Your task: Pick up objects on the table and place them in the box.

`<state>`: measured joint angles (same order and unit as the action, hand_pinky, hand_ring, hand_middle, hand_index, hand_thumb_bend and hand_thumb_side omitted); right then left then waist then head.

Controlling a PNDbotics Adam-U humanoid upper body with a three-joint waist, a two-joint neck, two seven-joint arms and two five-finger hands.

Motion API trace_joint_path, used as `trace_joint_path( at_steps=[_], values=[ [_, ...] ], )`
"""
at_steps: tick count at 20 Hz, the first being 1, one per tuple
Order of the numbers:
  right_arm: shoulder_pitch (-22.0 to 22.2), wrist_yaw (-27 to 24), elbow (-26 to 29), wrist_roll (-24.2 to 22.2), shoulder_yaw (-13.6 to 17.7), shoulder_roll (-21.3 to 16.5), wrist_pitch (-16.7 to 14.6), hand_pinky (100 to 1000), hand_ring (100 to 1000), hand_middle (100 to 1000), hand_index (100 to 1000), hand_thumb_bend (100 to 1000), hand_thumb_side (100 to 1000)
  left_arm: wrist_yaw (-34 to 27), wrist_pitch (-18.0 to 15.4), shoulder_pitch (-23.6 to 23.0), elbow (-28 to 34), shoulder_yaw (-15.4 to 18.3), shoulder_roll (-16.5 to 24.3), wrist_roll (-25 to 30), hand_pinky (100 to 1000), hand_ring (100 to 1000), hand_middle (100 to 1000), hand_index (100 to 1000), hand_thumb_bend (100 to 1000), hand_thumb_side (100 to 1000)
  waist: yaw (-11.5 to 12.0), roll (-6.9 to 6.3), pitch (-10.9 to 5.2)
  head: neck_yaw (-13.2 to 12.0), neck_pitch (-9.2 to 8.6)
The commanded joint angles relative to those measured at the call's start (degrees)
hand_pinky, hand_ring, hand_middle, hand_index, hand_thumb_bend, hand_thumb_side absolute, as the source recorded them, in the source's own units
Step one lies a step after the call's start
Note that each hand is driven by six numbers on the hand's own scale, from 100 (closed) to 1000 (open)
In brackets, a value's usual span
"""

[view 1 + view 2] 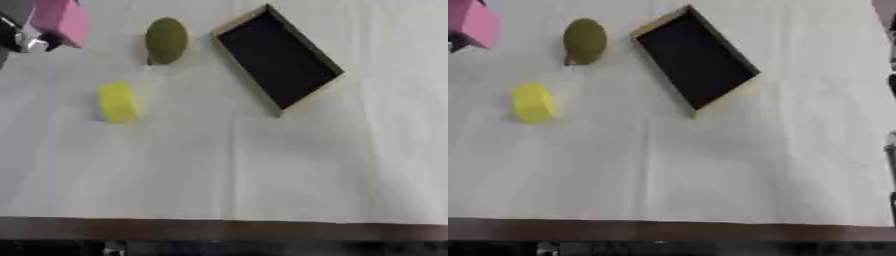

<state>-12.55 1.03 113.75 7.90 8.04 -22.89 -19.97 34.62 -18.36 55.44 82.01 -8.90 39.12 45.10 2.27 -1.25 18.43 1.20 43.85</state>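
Gripping a pink block at the top-left edge, left hand fingers clamped, box well apart

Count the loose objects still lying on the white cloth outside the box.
2: a yellow block at left, an olive-green oval object beside the dark rectangular box. A pink block is held up.

White-clothed table with a dark front edge carries a yellow block at left, an olive-green rounded object beyond it, and a black-lined box lying askew to the right.
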Motion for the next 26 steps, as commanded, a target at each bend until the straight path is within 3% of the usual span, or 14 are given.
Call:
trace_joint_path(
  at_steps=[1,9,14,26],
  values=[
    [-0.1,-0.3,0.8,0.2,0.1,-1.6,-0.1,907,865,643,902,100,607,-1.1,-4.4,3.8,0.8,-1.0,-3.2,5.3,760,683,589,718,183,100,-0.1,0.16,-1.57,0.0,0.26],
    [-0.5,-1.1,0.8,-0.3,-0.5,-1.3,0.0,907,864,644,902,100,608,-0.6,-5.5,11.1,-5.9,-4.0,-16.0,6.9,751,664,575,712,145,100,-0.7,0.46,-2.07,-0.8,0.27],
    [-0.9,-1.3,0.8,-0.4,-0.5,-1.1,0.0,907,864,644,902,100,609,1.4,-5.9,13.7,-11.1,-4.1,-22.7,6.5,748,656,568,711,146,100,-1.7,0.46,-1.87,-1.5,0.27],
    [-2.1,-1.8,0.8,-0.5,-0.7,-0.4,0.1,908,865,642,903,100,612,11.8,-5.8,14.9,-19.9,-2.8,-33.6,0.9,744,651,565,711,174,100,-3.9,0.22,-0.71,-2.8,0.03]
  ],
)
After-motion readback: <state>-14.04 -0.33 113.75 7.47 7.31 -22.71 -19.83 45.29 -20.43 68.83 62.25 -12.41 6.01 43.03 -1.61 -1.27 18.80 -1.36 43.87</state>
